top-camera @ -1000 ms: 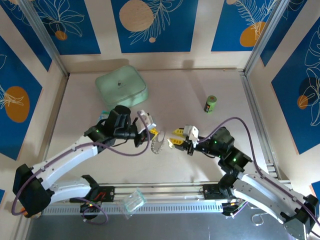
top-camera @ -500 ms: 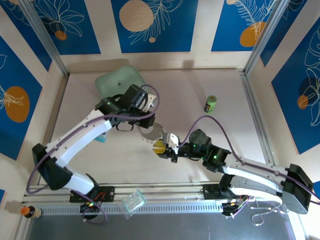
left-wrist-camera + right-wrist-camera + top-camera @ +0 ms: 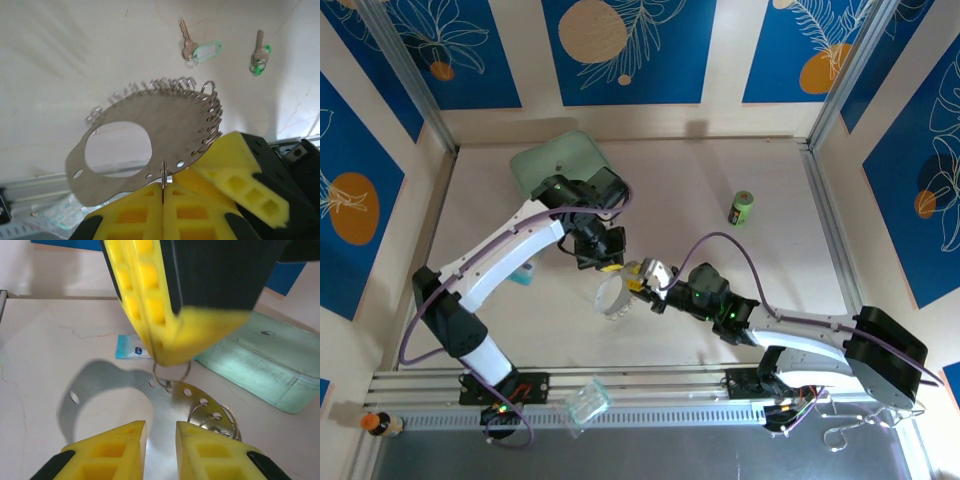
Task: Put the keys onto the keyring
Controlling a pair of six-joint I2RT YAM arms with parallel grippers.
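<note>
The left arm covers the 4 o'clock corner of the mint-green rounded square box [image 3: 545, 160] in the overhead view. In the left wrist view the yellow fingers hide the near rim of the keyring [image 3: 165, 125], a flat silvery metal plate with a large oval hole and a row of small wire rings along one edge. In the right wrist view the left claw is blurred and cut off at the top.

The left gripper [image 3: 163, 194] is clamped shut on one small wire ring of the keyring, so the plate hangs tilted, clear of the pale table [image 3: 690, 180], near the table's middle. In the left wrist view its long axis runs from 8 o'clock to 2 o'clock, with the hole at the 8 o'clock end and the ringed edge towards 2.

The right gripper [image 3: 160, 437] has its fingers parted by a narrow gap with nothing between them. It sits at the plate's 3 o'clock overhead; whether it touches the plate I cannot tell.

Both keys lie flat on the table at the plate's 1 to 2 o'clock in the left wrist view. The silver key with a pale mint tag [image 3: 188, 42] points its blade to 11 o'clock, and the silver key on a green ring [image 3: 259, 47] points to 12.

A second ago the claws stood apart with the keyring between them and the box uncovered. The left arm has since swung across the box.
</note>
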